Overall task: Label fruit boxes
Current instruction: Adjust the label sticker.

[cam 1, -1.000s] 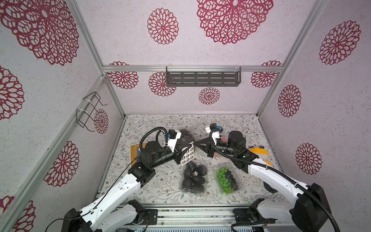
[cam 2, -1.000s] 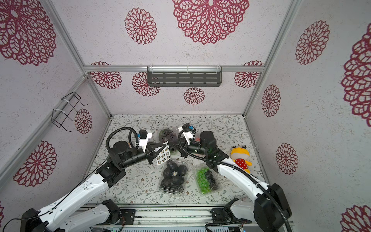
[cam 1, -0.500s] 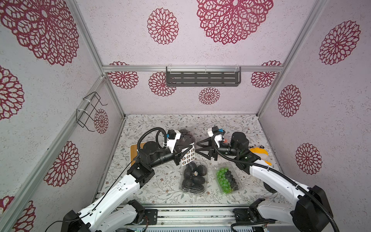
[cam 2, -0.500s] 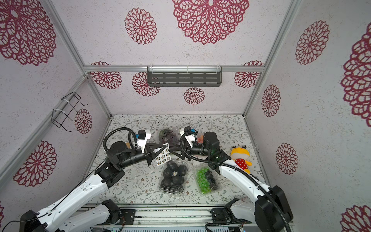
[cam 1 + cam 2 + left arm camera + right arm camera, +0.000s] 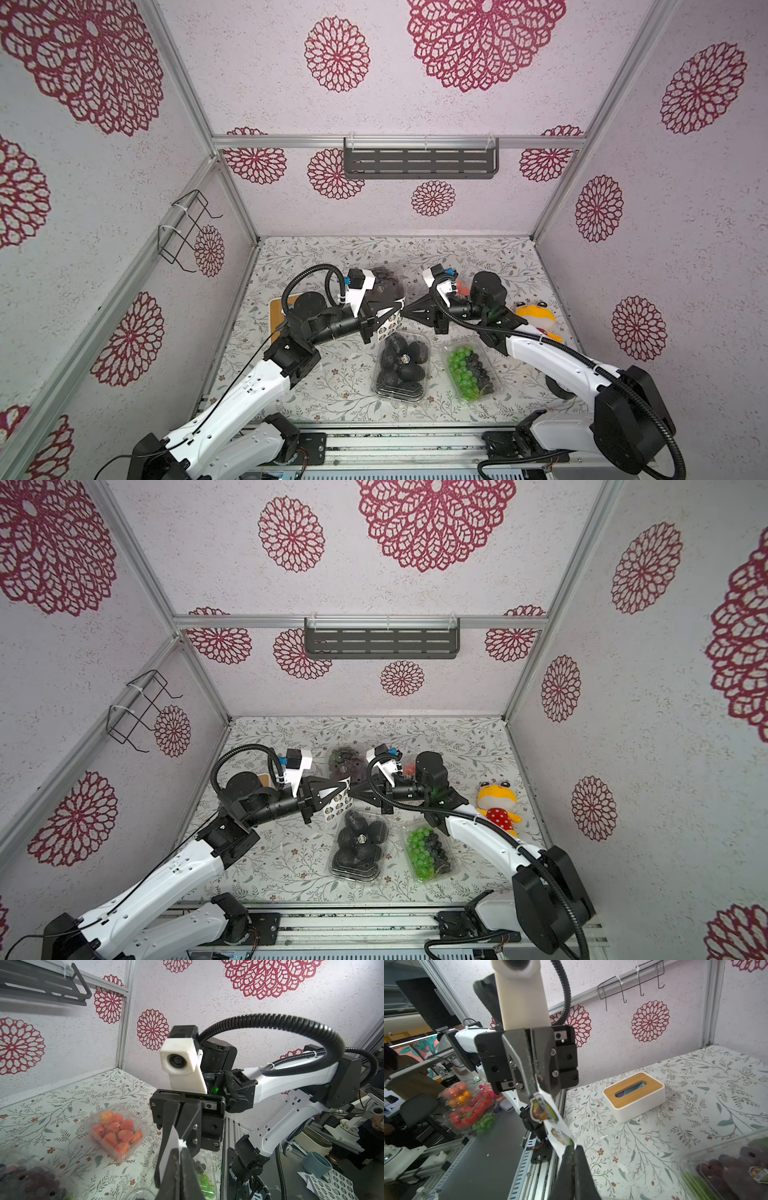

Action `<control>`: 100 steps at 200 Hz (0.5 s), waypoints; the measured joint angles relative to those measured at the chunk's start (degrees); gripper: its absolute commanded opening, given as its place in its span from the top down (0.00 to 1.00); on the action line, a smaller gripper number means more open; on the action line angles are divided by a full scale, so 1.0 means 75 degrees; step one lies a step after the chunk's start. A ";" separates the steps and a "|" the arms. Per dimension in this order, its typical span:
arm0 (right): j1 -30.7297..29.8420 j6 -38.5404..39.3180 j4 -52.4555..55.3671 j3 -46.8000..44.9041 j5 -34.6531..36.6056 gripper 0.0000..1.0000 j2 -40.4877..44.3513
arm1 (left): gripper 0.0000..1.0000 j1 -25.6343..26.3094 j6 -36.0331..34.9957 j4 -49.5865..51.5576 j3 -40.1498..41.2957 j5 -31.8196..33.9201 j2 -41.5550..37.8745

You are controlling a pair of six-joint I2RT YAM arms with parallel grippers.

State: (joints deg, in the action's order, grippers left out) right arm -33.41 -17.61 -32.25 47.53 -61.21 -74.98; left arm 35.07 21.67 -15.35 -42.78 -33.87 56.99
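Observation:
My left gripper (image 5: 398,311) is shut on a white sticker sheet (image 5: 389,329), held up above the table. My right gripper (image 5: 406,311) meets it tip to tip and is shut on the sheet's free end, where a sticker (image 5: 563,1139) sits. In the right wrist view the sheet (image 5: 548,1118) spans from the left gripper's fingers (image 5: 529,1068) to my right gripper (image 5: 572,1148). Below lie the fruit boxes with black fruits (image 5: 401,365) and green-and-black grapes (image 5: 471,374). Dark purple grapes (image 5: 345,762) and peaches (image 5: 117,1130) lie behind the grippers.
A white box with a wooden lid (image 5: 633,1095) stands by the left wall. A yellow plush toy (image 5: 536,316) lies at the right, beside the right arm. A grey shelf (image 5: 419,158) hangs on the back wall and a wire rack (image 5: 187,228) on the left wall.
The right gripper opened, moved left to the sheet's end and shut on it. The left gripper kept hold of the sheet and barely moved.

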 measured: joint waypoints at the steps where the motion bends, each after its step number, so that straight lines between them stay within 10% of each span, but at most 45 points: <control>1: 0.0000 0.0000 -0.0006 0.0000 -0.0003 1.00 0.0000 | 1.00 0.0000 0.0003 0.0000 0.0000 0.0000 0.0000; 57: 0.0000 -0.0003 -0.0347 -0.0160 -0.0105 1.00 0.0108 | 0.72 -0.0070 0.0122 -0.0055 0.0012 0.0154 0.0006; 100: 0.0000 0.0003 -0.0361 -0.0210 -0.0073 1.00 0.0335 | 0.73 -0.0114 0.0146 -0.0192 0.0277 0.0286 -0.0073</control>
State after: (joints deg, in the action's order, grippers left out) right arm -33.41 -17.58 -34.96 45.95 -61.76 -72.47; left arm 34.22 22.76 -16.80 -40.71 -31.73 56.45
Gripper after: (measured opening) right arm 0.046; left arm 0.278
